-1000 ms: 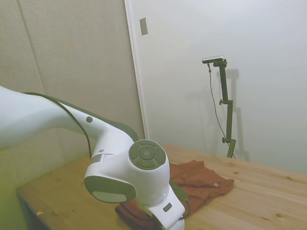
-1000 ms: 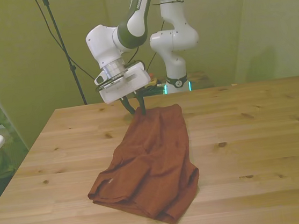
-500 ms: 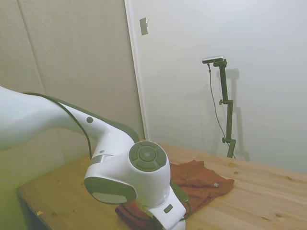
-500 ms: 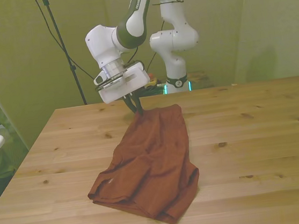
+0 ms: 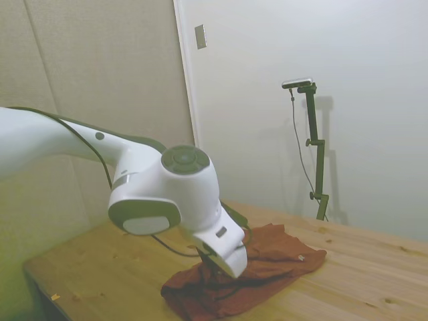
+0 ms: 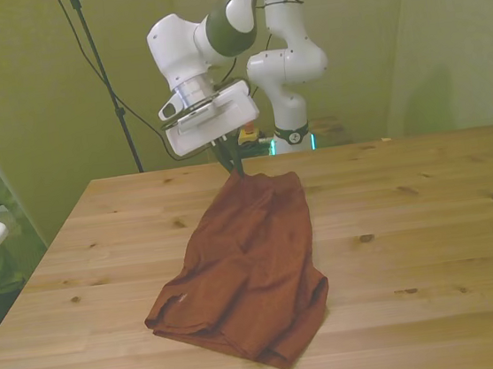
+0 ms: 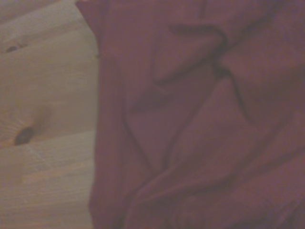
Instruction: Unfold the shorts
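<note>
Rust-brown soft shorts (image 6: 247, 265) lie creased, claw (image 6: 234, 170) pinching one edge.

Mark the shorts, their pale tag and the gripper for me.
shorts (image 6: 255, 255): front view, middle of the cloth.
pale tag (image 6: 182, 297): front view, near the hem at the front view's left.
gripper (image 6: 234, 170): front view, fingers' tips at the cloth's far edge.

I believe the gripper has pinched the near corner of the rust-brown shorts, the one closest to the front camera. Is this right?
Not quite. The gripper has pinched the far edge of the rust-brown shorts, the one away from the front camera, near its left corner in that picture. The front view shows it; the near end lies crumpled on the wooden table.
</note>
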Tool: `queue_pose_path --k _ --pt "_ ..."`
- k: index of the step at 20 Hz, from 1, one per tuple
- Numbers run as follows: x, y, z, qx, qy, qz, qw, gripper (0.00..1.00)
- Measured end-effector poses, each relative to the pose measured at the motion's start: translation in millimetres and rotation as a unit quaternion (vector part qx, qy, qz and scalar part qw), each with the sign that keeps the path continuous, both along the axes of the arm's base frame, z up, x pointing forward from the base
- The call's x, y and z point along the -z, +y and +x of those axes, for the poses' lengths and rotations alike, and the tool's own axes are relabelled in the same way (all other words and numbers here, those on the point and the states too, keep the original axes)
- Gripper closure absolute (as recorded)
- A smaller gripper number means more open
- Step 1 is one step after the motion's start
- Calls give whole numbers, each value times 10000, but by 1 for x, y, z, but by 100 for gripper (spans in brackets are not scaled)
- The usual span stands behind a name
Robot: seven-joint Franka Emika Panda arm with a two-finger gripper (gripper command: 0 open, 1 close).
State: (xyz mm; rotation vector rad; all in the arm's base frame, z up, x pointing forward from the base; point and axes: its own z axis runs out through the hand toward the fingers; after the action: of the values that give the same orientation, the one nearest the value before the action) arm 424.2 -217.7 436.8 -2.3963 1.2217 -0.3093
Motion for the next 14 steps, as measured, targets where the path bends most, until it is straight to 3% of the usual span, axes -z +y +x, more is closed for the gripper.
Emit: queue_pose_path --k 7,14 --pt "-46 98 49 -460 14 -303 9985 100" --pt "-46 187 55 -994 257 -713 9922 100"
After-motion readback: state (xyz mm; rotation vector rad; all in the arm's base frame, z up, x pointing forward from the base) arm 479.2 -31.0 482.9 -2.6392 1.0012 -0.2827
